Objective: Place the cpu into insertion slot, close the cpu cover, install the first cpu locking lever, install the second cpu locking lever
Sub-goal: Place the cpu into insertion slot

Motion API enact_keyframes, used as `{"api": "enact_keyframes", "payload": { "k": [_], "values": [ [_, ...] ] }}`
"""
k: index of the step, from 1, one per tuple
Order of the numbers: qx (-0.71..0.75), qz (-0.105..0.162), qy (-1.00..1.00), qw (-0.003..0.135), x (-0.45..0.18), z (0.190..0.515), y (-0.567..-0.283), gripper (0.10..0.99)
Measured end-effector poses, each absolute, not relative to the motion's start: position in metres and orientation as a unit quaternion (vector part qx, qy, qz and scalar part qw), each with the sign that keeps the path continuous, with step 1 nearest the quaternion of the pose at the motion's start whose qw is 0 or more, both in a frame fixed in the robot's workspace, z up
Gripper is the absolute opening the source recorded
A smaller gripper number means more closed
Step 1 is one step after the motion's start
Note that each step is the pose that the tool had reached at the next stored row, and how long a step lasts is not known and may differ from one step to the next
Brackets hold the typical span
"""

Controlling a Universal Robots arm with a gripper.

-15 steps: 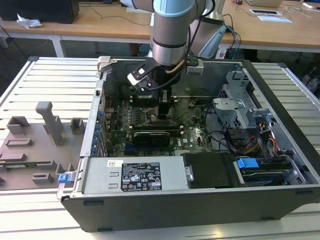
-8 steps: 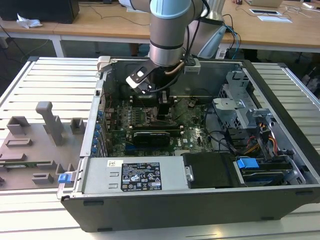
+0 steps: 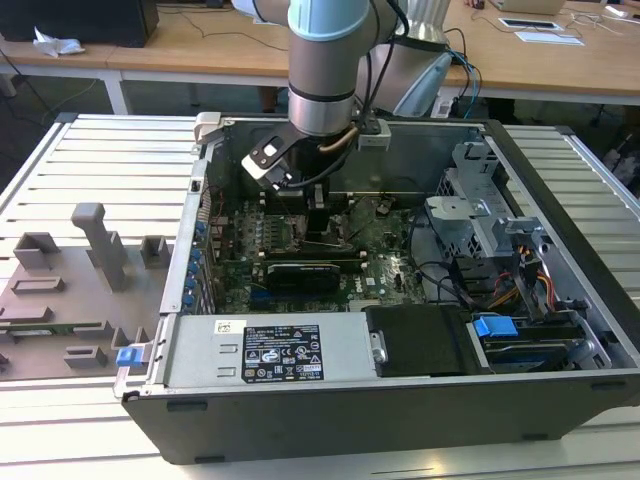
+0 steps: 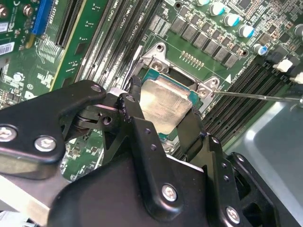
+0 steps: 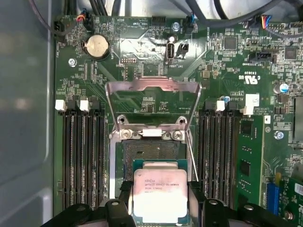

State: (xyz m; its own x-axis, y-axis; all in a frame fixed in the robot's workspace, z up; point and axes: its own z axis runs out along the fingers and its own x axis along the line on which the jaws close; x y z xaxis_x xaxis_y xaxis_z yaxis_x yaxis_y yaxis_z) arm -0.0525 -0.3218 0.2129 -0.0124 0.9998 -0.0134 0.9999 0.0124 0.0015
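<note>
Hand (image 5: pixel 158 191) grips the cpu (image 5: pixel 156 198) by two opposite edges, chip flat, silver top up. Just past it the insertion slot (image 5: pixel 147 153) lies bare, and the cpu overlaps its near edge in the first wrist view. Beyond that the cpu cover (image 5: pixel 151 85) stands raised open, with memory slots (image 5: pixel 83 156) on both sides.

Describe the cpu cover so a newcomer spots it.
Inside the open computer case, find the two banks of black memory slots. Between them, hinged open beside the insertion slot, is the cpu cover: a bare silver frame with a square window.
</note>
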Motion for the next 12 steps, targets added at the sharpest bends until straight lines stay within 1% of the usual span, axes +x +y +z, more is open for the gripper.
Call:
{"api": "enact_keyframes", "payload": {
  "k": [8, 12],
  "values": [
    [0.703, -0.004, 0.711, 0.005, -0.053, 0.201, -0.322, 0.545],
    [0.702, -0.004, 0.712, 0.005, -0.052, 0.201, -0.32, 0.545]
  ]
}}
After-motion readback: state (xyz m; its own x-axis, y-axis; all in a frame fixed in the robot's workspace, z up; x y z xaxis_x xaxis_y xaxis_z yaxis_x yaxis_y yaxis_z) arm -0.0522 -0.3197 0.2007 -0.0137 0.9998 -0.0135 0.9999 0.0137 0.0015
